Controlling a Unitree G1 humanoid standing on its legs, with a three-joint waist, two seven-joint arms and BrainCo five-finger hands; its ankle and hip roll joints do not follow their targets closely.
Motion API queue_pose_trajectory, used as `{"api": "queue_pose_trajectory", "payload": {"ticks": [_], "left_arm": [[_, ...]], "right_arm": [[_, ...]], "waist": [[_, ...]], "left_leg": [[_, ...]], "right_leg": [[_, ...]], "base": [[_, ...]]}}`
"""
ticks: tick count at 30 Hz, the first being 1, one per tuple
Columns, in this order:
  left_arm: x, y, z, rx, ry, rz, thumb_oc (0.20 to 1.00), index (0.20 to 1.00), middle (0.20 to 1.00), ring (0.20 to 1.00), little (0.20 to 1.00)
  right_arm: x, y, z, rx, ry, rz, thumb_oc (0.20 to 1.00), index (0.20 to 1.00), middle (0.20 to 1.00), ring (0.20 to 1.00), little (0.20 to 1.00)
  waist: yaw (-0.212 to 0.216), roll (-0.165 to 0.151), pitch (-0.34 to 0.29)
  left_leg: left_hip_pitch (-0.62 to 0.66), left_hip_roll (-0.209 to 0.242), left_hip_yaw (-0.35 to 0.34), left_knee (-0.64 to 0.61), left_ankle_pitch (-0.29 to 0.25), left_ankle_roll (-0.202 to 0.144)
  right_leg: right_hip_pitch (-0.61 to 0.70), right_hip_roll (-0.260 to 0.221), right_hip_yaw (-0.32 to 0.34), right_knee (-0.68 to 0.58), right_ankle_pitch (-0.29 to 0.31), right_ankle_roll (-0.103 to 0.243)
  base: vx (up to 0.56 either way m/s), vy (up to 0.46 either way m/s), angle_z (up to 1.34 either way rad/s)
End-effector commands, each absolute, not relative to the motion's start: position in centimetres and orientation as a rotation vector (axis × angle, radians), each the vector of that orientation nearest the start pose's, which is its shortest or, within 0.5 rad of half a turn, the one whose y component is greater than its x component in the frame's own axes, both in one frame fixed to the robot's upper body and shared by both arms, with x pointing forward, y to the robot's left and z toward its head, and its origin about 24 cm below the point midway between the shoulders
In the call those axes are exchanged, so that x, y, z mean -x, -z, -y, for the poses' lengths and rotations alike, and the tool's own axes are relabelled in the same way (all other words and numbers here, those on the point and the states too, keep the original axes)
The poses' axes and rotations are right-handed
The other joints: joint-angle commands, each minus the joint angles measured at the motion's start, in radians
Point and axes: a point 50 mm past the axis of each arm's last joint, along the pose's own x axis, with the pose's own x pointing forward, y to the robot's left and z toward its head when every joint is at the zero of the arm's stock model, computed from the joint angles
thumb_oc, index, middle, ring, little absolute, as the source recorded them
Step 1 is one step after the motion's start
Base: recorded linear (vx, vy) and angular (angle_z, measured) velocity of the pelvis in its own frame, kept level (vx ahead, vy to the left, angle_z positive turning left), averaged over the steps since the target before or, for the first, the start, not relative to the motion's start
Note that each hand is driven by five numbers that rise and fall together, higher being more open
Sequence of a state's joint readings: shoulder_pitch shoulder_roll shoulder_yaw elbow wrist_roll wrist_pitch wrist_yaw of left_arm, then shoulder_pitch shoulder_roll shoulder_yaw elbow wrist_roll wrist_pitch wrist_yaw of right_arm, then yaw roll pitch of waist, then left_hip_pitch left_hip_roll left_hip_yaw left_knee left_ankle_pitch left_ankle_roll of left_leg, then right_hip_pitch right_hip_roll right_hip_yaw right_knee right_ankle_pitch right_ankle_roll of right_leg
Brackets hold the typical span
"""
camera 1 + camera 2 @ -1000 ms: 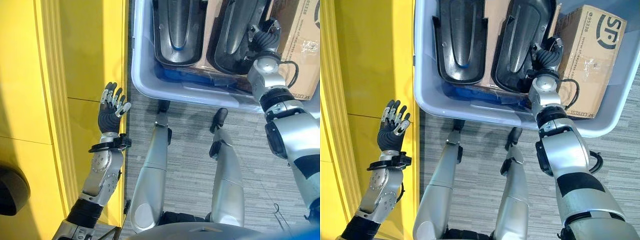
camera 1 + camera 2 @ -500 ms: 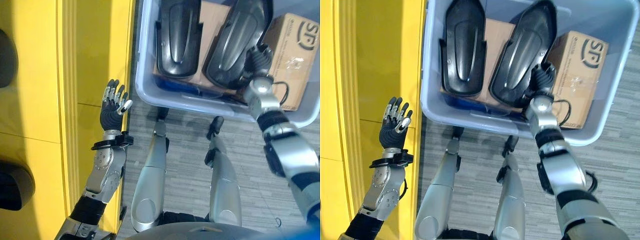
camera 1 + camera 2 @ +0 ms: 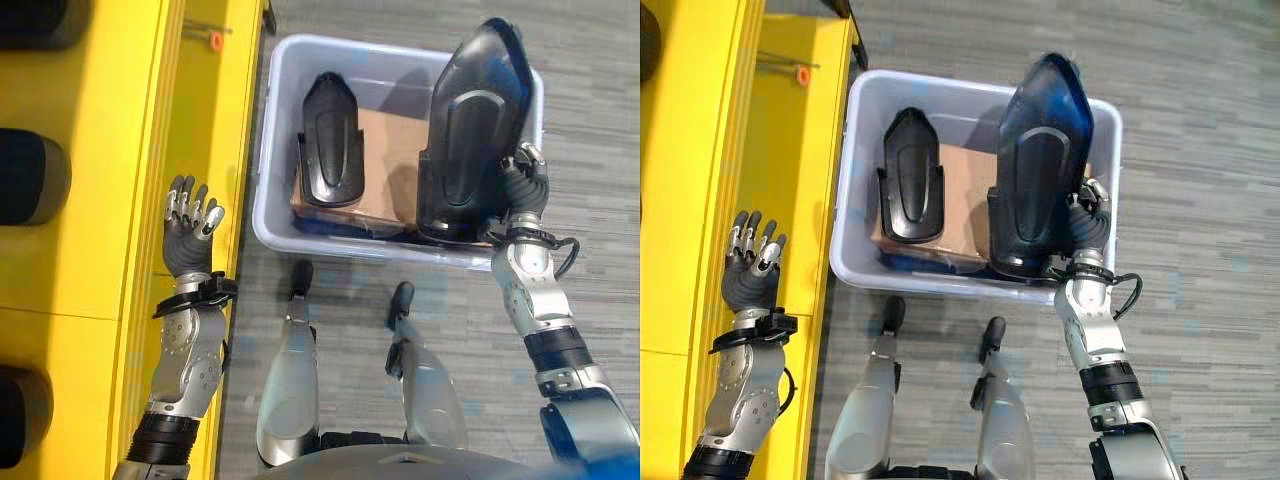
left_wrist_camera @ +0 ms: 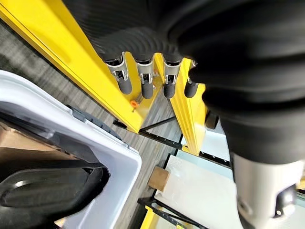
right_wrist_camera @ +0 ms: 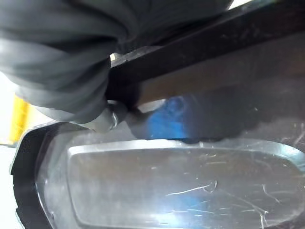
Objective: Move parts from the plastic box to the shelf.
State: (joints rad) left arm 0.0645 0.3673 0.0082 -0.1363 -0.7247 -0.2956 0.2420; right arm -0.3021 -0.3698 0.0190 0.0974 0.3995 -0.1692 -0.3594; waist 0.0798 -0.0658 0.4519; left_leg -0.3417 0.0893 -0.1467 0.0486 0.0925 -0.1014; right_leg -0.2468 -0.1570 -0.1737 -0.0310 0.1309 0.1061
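Observation:
A pale plastic box (image 3: pixel 272 150) stands on the floor beside the yellow shelf (image 3: pixel 110 200). My right hand (image 3: pixel 522 195) is shut on the lower edge of a large glossy black part (image 3: pixel 470 140), held roughly flat above the box's right side. The right wrist view shows that part's shiny surface (image 5: pixel 181 181) right against my curled fingers (image 5: pixel 112 119). A smaller black part (image 3: pixel 328 140) lies in the box on brown cardboard (image 3: pixel 385 150). My left hand (image 3: pixel 187 235) is open, its fingers straight, raised over the shelf's near edge.
Dark rounded parts (image 3: pixel 30 175) sit on the shelf at the far left. A small orange item (image 3: pixel 213 40) lies on the shelf's far end. In the left wrist view the box's rim (image 4: pixel 71 143) and a black part (image 4: pixel 47 188) appear beyond my fingers. Grey carpet surrounds the box.
The camera has risen, so the whole scene looks smaller. My right hand has lifted the large black part roughly level out of the box. The left hand stays open but has risen.

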Motion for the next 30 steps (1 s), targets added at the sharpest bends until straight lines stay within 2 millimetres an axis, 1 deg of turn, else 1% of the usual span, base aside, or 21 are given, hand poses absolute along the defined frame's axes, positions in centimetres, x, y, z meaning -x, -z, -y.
{"api": "queue_pose_trajectory", "payload": {"ticks": [1,2,4,6,10,15,18,19,20,21,22,23,24,25,26,27,29,30], "left_arm": [[-22.3,-9.6,-24.4,0.343,-0.245,0.333,1.0,1.0,1.0,1.0,1.0],[-21.7,-9.0,-24.9,0.328,-0.257,0.306,1.0,1.0,1.0,1.0,1.0],[-21.4,-8.6,-25.1,0.323,-0.269,0.29,1.0,1.0,1.0,1.0,1.0],[-21.2,-8.3,-25.2,0.314,-0.274,0.272,1.0,1.0,1.0,1.0,1.0],[-20.8,-7.4,-25.2,0.293,-0.281,0.226,1.0,1.0,1.0,1.0,1.0],[-20.2,-6.8,-25.5,0.262,-0.287,0.191,1.0,1.0,1.0,1.0,1.0],[-20.1,-6.7,-25.6,0.25,-0.293,0.185,1.0,1.0,1.0,1.0,1.0],[-20.1,-6.7,-25.6,0.25,-0.294,0.185,1.0,1.0,1.0,1.0,1.0],[-20.2,-6.5,-25.8,0.245,-0.304,0.176,1.0,1.0,1.0,1.0,1.0],[-20.3,-6.4,-25.9,0.242,-0.31,0.173,1.0,1.0,1.0,1.0,1.0],[-20.5,-6.5,-25.8,0.244,-0.301,0.18,1.0,1.0,1.0,1.0,1.0],[-20.6,-6.4,-25.7,0.254,-0.3,0.179,1.0,1.0,1.0,1.0,1.0],[-21.0,-6.1,-25.3,0.268,-0.284,0.169,1.0,1.0,1.0,1.0,1.0],[-21.0,-6.1,-25.3,0.269,-0.284,0.168,1.0,1.0,1.0,1.0,1.0],[-21.1,-6.1,-25.1,0.273,-0.276,0.166,1.0,1.0,1.0,1.0,1.0],[-20.9,-5.7,-24.6,0.295,-0.271,0.16,1.0,1.0,1.0,1.0,1.0],[-20.8,-5.3,-24.3,0.324,-0.28,0.148,1.0,1.0,1.0,1.0,1.0],[-20.6,-5.0,-24.2,0.342,-0.289,0.14,1.0,1.0,1.0,1.0,1.0]], "right_arm": [[-30.0,-15.0,22.6,-0.063,0.259,0.491,0.2,0.2,0.2,0.2,0.2],[-28.8,-14.4,23.1,-0.063,0.252,0.482,0.2,0.2,0.2,0.2,0.2],[-28.4,-13.9,23.1,-0.101,0.242,0.47,0.2,0.2,0.2,0.2,0.2],[-28.0,-13.7,22.9,-0.1,0.226,0.464,0.2,0.2,0.2,0.2,0.2],[-27.5,-12.8,22.2,-0.145,0.177,0.426,0.2,0.2,0.2,0.2,0.2],[-27.2,-12.2,21.1,-0.186,0.117,0.402,0.2,0.2,0.2,0.2,0.2],[-27.2,-12.4,20.3,-0.206,0.076,0.405,0.2,0.2,0.2,0.2,0.2],[-27.2,-12.4,20.3,-0.206,0.076,0.405,0.2,0.2,0.2,0.2,0.2],[-27.3,-12.4,19.8,-0.225,0.058,0.404,0.2,0.2,0.2,0.2,0.2],[-27.4,-12.4,19.6,-0.234,0.052,0.404,0.2,0.2,0.2,0.2,0.2],[-27.3,-12.5,19.4,-0.249,0.041,0.411,0.2,0.2,0.2,0.2,0.2],[-27.3,-12.5,19.4,-0.252,0.034,0.409,0.2,0.2,0.2,0.2,0.2],[-26.9,-12.1,19.5,-0.269,0.034,0.396,0.2,0.2,0.2,0.2,0.2],[-26.9,-12.0,19.5,-0.269,0.034,0.395,0.2,0.2,0.2,0.2,0.2],[-26.7,-11.9,19.6,-0.27,0.031,0.391,0.2,0.2,0.2,0.2,0.2],[-25.9,-11.4,19.8,-0.263,0.014,0.367,0.2,0.2,0.2,0.2,0.2],[-25.8,-11.4,19.8,-0.247,-0.002,0.364,0.2,0.2,0.2,0.2,0.2],[-25.8,-11.5,19.5,-0.25,-0.022,0.363,0.2,0.2,0.2,0.2,0.2]], "waist": [[-0.018,-0.016,-0.116],[-0.027,-0.022,-0.164],[-0.034,-0.024,-0.191],[-0.038,-0.026,-0.216],[-0.044,-0.029,-0.262],[-0.048,-0.025,-0.289],[-0.05,-0.02,-0.286],[-0.05,-0.021,-0.285],[-0.053,-0.012,-0.283],[-0.052,-0.008,-0.281],[-0.059,-0.002,-0.28],[-0.067,0.005,-0.284],[-0.082,0.012,-0.299],[-0.082,0.012,-0.299],[-0.083,0.013,-0.302],[-0.073,0.007,-0.306],[-0.076,0.009,-0.311],[-0.07,0.01,-0.313]], "left_leg": [[0.059,-0.004,0.071,-0.093,-0.021,0.045],[0.099,-0.012,0.077,-0.103,-0.033,0.053],[0.125,-0.019,0.081,-0.105,-0.044,0.06],[0.146,-0.03,0.086,-0.106,-0.056,0.069],[0.204,-0.062,0.092,-0.121,-0.078,0.091],[0.26,-0.106,0.086,-0.13,-0.098,0.123],[0.285,-0.129,0.069,-0.133,-0.099,0.138],[0.285,-0.13,0.069,-0.133,-0.098,0.139],[0.292,-0.137,0.046,-0.136,-0.094,0.145],[0.291,-0.136,0.037,-0.136,-0.089,0.146],[0.284,-0.138,0.008,-0.133,-0.083,0.15],[0.28,-0.134,-0.015,-0.132,-0.077,0.152],[0.263,-0.133,-0.071,-0.123,-0.059,0.151],[0.265,-0.133,-0.071,-0.123,-0.062,0.15],[0.258,-0.137,-0.093,-0.12,-0.055,0.149],[0.248,-0.148,-0.131,-0.1,-0.049,0.137],[0.24,-0.139,-0.15,-0.1,-0.036,0.124],[0.233,-0.128,-0.15,-0.101,-0.031,0.115]], "right_leg": [[0.04,-0.032,-0.009,0.014,-0.073,0.045],[0.075,-0.043,-0.007,0.001,-0.065,0.054],[0.094,-0.054,-0.004,-0.001,-0.059,0.062],[0.111,-0.066,0.0,0.001,-0.055,0.069],[0.141,-0.097,0.007,0.029,-0.043,0.086],[0.153,-0.142,0.025,0.105,-0.021,0.103],[0.153,-0.159,0.052,0.163,0.013,0.107],[0.153,-0.16,0.053,0.165,0.012,0.107],[0.144,-0.14,0.1,0.198,0.022,0.101],[0.134,-0.12,0.13,0.215,0.013,0.095],[0.125,-0.067,0.209,0.245,-0.011,0.09],[0.115,-0.004,0.283,0.265,-0.065,0.082],[0.135,0.121,0.419,0.262,-0.178,0.055],[0.134,0.121,0.418,0.268,-0.183,0.053],[0.143,0.156,0.446,0.261,-0.212,0.033],[0.166,0.177,0.433,0.238,-0.243,-0.015],[0.188,0.189,0.432,0.199,-0.245,-0.026],[0.192,0.185,0.418,0.173,-0.241,-0.026]], "base": [[0.11,0.094,-0.1],[0.1,0.103,-0.11],[0.08,0.117,-0.03],[0.05,0.121,-0.05],[0.05,0.149,-0.02],[0.01,0.176,0.08],[-0.01,0.123,0.15],[-0.05,0.096,0.22],[-0.07,0.067,0.19],[-0.11,0.047,0.34],[-0.07,-0.015,0.46],[-0.03,-0.048,0.68],[0.01,-0.035,0.72],[0.01,-0.055,1.24],[-0.03,-0.161,1.6],[-0.06,-0.231,1.5],[-0.11,-0.26,0.79],[-0.14,-0.219,0.55]]}}
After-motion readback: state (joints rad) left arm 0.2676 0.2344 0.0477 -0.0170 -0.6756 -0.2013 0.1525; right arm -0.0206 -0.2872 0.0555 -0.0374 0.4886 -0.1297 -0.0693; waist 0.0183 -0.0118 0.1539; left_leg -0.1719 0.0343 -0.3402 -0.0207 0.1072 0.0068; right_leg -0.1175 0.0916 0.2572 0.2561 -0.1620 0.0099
